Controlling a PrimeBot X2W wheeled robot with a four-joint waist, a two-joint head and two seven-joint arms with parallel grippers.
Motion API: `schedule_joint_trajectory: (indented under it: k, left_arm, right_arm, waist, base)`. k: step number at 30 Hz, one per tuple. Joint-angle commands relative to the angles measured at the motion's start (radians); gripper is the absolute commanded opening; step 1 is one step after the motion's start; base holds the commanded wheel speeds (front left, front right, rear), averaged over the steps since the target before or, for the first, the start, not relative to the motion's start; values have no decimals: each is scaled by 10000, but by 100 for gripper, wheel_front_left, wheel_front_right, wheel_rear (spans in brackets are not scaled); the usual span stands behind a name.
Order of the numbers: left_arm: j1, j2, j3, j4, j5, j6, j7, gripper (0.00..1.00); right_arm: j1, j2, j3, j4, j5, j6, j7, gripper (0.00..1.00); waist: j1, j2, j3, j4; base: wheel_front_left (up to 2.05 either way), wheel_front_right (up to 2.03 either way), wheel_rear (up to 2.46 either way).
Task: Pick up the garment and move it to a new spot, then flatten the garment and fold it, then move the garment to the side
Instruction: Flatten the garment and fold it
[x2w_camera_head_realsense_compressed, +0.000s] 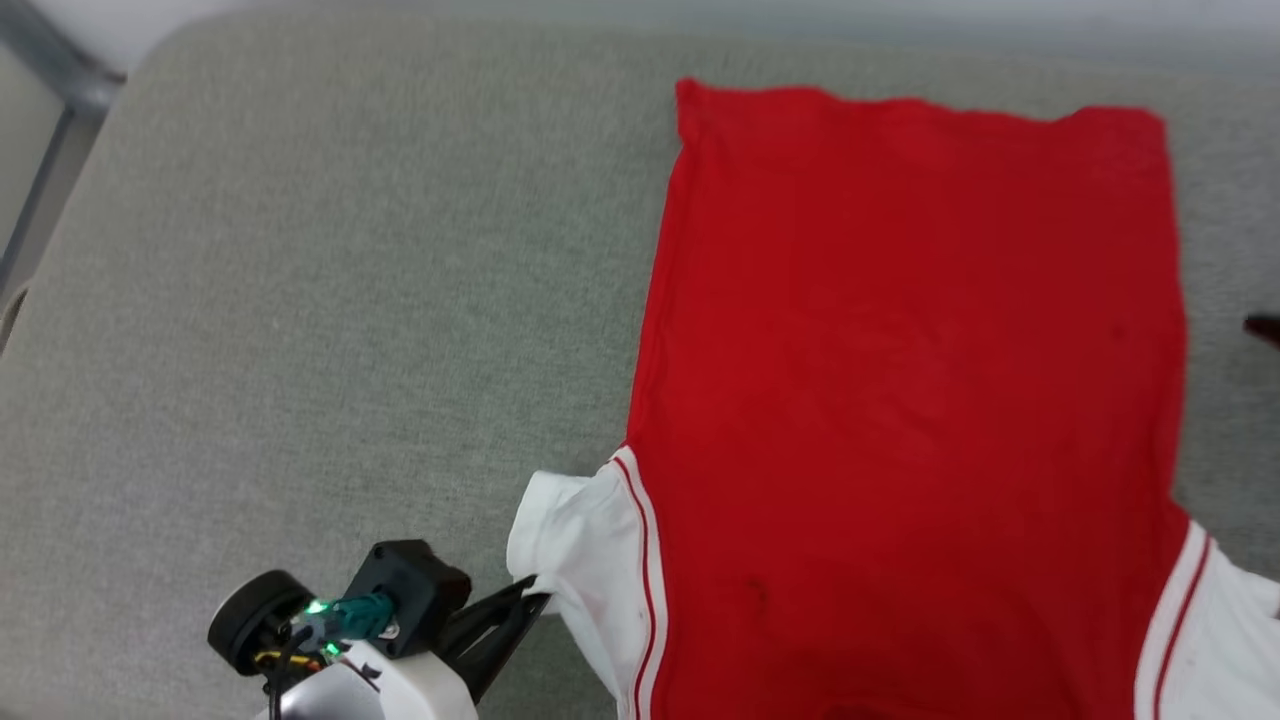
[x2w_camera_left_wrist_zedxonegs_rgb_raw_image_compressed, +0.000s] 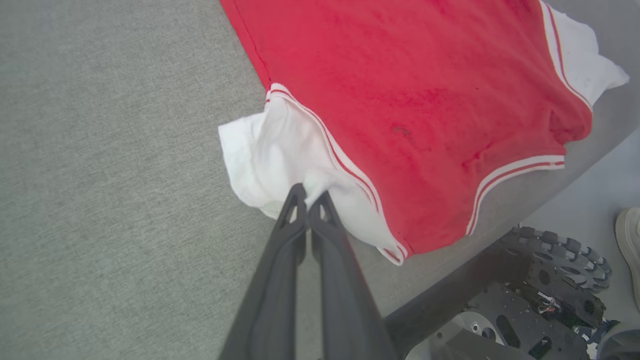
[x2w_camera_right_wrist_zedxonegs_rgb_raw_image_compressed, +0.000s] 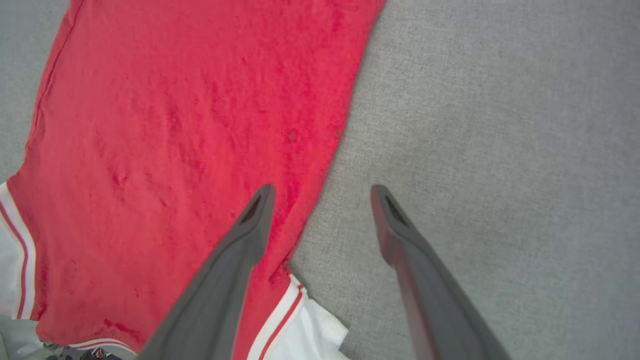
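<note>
The garment (x2w_camera_head_realsense_compressed: 900, 400) lies spread out on the grey pad (x2w_camera_head_realsense_compressed: 300, 300), red side up, and I see no letters or number on it. The left gripper (x2w_camera_left_wrist_zedxonegs_rgb_raw_image_compressed: 307, 197) is pinched tight on the white sleeve (x2w_camera_left_wrist_zedxonegs_rgb_raw_image_compressed: 260, 150), which is bunched up right at its tips. The right gripper (x2w_camera_right_wrist_zedxonegs_rgb_raw_image_compressed: 322, 192) is wide apart and holds nothing. One finger hangs over the red cloth, the other over bare pad, and the shirt's edge runs between them.

I think the move to a new spot is done and the flattening is nearly done (that one sleeve looks crumpled). No fold shows yet, so the folding and the push to the side are left to do.

The left wrist view shows the pinch up close. It also shows the robot's wheeled base (x2w_camera_left_wrist_zedxonegs_rgb_raw_image_compressed: 550, 280) and a shoe (x2w_camera_left_wrist_zedxonegs_rgb_raw_image_compressed: 629, 240) on the floor, off past the shirt's neck end. The right wrist view shows the gap between the open fingers and the other sleeve (x2w_camera_right_wrist_zedxonegs_rgb_raw_image_compressed: 320, 332) just behind them. The head view shows the shirt's far hem, well beyond both grippers.
</note>
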Motion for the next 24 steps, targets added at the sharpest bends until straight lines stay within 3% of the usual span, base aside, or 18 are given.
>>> schedule_joint_trajectory:
  k: [1,6,14,24]
  left_arm:
    - [-181,-2,32,-123,85,21,39,0]
    - [-635,85,-69,-723,583,-11,365,0]
    - [-1083,-338,-303,-1330,1053,25,531,0]
    - [-1301,-793,-389,-1016,1092,-121,171,0]
  right_arm:
    - [-393,55,-86,82,-143,-7,142,100]
    - [-2216,277,-504,860,-1301,-7,1008,100]
    - [-4132,65,-1044,1892,-2831,-7,1582,100]
    - [-4994,84,-1502,2678,-4011,-8,1821,100]
  waist:
    - [-2,0,900,563]
    - [-2,0,1760,1151]
    - [-2,0,2616,1981]
    - [-2,0,3164,2608]
  base:
    - [0,0,0]
    - [0,0,0]
    - [0,0,0]
    - [0,0,0]
